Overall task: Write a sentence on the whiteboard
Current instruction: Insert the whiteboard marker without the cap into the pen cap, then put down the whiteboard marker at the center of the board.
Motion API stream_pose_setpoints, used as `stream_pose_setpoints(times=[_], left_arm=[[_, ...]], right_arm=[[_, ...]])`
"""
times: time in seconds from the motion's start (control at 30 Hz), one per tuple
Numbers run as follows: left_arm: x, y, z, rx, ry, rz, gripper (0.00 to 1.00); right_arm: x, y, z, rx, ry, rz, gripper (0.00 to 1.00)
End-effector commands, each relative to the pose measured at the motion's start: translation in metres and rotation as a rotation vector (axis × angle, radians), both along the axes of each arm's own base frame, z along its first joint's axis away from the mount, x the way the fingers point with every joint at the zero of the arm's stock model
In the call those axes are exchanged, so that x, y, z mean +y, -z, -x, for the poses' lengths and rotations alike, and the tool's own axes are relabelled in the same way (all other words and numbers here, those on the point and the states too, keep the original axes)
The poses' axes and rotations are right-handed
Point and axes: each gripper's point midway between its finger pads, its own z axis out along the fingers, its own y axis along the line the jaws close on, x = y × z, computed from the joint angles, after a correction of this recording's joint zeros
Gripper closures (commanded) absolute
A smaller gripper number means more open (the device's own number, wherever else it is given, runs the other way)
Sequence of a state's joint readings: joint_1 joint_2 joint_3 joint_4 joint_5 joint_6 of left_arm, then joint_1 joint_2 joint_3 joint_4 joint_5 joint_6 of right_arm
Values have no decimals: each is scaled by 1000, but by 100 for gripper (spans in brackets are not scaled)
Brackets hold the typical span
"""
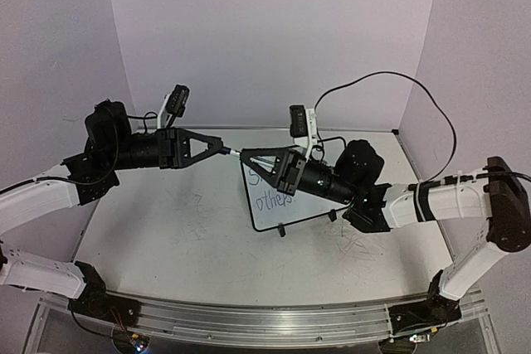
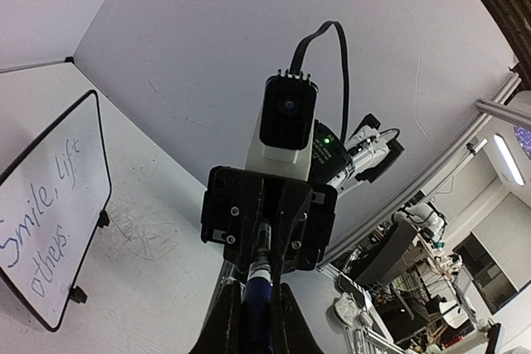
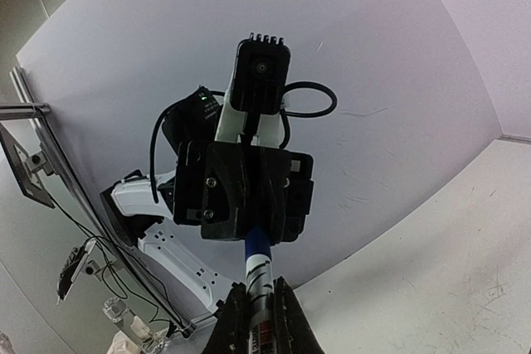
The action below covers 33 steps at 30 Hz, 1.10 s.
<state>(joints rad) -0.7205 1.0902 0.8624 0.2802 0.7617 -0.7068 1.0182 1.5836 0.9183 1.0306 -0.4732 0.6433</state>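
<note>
The whiteboard stands on the table at centre right, partly hidden by my right arm. It also shows in the left wrist view. The sentence reads "Smile, lift others" in two lines; in the top view only part of the sentence shows. My left gripper and right gripper meet tip to tip above the board's far left corner. A marker spans between them. My left gripper is shut on the marker's blue end. My right gripper is shut on the marker's white printed barrel.
The scuffed white tabletop is closed in by lilac walls at the back and sides. A black cable loops over the back right corner. An aluminium rail runs along the near edge.
</note>
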Motion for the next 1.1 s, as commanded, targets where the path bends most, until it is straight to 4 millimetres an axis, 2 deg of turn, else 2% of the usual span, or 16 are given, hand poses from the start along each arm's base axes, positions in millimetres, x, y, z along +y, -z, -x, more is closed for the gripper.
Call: stream_pose_setpoints(times=[0.0, 0.13, 0.27, 0.37, 0.4, 0.43, 0.47, 0.53, 0.6, 0.67, 0.73, 0.8, 0.83, 0.9, 1.0, 1.07], left_arm=[[-22, -4, 13, -29, 67, 2, 100], [-42, 10, 22, -19, 104, -28, 100], [-44, 13, 27, -25, 127, -33, 100], [-40, 11, 33, -42, 141, -28, 100], [-39, 10, 32, -46, 133, -24, 100], [-37, 8, 30, -51, 113, -20, 96], [-35, 5, 29, -58, 94, -15, 85], [-29, -2, 24, -85, 48, -2, 56], [-23, -9, 17, -116, -18, 9, 35], [-16, -13, 6, -131, -95, 9, 17], [-8, -15, -8, -136, -184, -6, 5], [-1, -9, -23, -120, -278, -58, 2], [3, -7, -29, -120, -321, -77, 1], [8, -4, -37, -118, -371, -106, 1], [10, -1, -41, -116, -400, -124, 1], [11, 1, -43, -116, -413, -132, 1]], right_arm=[[34, -32, 15, -37, -113, -86, 100], [52, -33, 17, -48, -158, -77, 100], [53, -24, 20, -89, -158, -4, 100], [34, -22, 20, -122, -130, 36, 100], [23, -18, 15, -111, -105, 44, 100], [11, -11, 8, -91, -74, 56, 100], [-3, -7, 3, -74, -43, 61, 100], [-34, -3, -16, -43, 34, 67, 100], [-66, -5, -27, -19, 106, 54, 100], [-97, 9, -40, 23, 202, 98, 100], [-132, 19, -61, 66, 361, 159, 100], [-168, 39, -80, 115, 539, 261, 100], [-191, 61, -91, 165, 645, 353, 100], [-245, 90, -113, 263, 866, 452, 100], [-320, 127, -124, 414, 1051, 475, 100], [-350, 150, -126, 501, 1070, 452, 100]])
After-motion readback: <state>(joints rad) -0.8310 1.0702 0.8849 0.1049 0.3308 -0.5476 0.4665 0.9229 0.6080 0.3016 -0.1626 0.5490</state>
